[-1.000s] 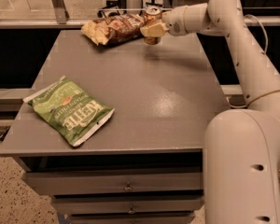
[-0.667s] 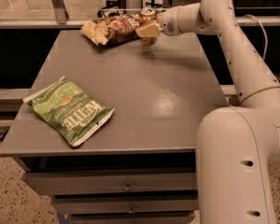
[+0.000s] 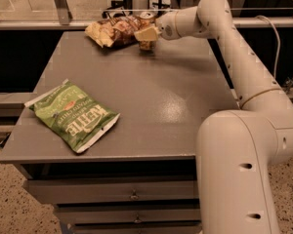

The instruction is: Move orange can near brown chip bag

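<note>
Orange can (image 3: 146,18) sits near the table's (image 3: 151,106) far edge, just beside the brown chip bag (image 3: 113,30), clamped in the gripper (image 3: 146,34); open tabletop stretches toward the green Kettle bag (image 3: 73,115).

At table's (image 3: 151,96) far edge, gripper (image 3: 147,33) clasps orange can (image 3: 146,19) beside brown chip bag (image 3: 115,29).

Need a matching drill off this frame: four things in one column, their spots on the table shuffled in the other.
1. orange can
2. brown chip bag
3. green Kettle bag
4. gripper

A. lying flat, near left corner of the table
B. far edge, in front of the can
C. upright, far edge, just right of the brown chip bag
D. crumpled, far edge, left of the can

Pairs: 1-C, 2-D, 3-A, 4-B
</note>
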Motion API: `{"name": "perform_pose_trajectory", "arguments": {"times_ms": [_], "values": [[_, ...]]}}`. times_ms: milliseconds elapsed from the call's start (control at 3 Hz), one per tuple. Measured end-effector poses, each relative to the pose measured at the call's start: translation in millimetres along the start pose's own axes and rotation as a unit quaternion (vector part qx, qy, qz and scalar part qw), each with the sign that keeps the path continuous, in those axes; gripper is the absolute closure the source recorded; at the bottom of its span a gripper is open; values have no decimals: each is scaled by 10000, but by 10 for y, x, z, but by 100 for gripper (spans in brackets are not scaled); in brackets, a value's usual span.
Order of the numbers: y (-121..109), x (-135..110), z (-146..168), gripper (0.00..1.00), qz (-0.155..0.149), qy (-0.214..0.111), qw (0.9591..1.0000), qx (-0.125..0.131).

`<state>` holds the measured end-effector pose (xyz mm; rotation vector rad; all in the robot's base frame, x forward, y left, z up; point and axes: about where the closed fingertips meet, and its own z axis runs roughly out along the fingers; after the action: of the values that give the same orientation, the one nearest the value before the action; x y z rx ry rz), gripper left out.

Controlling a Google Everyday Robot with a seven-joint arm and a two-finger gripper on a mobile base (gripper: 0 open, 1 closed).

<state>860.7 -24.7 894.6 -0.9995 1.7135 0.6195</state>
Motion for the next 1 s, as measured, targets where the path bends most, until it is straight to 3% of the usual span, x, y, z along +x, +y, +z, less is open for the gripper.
{"name": "perform_pose_trajectory", "arguments": {"times_ms": [1000], "values": [[-10,14,118,27,326,-27,9995,12]]}}
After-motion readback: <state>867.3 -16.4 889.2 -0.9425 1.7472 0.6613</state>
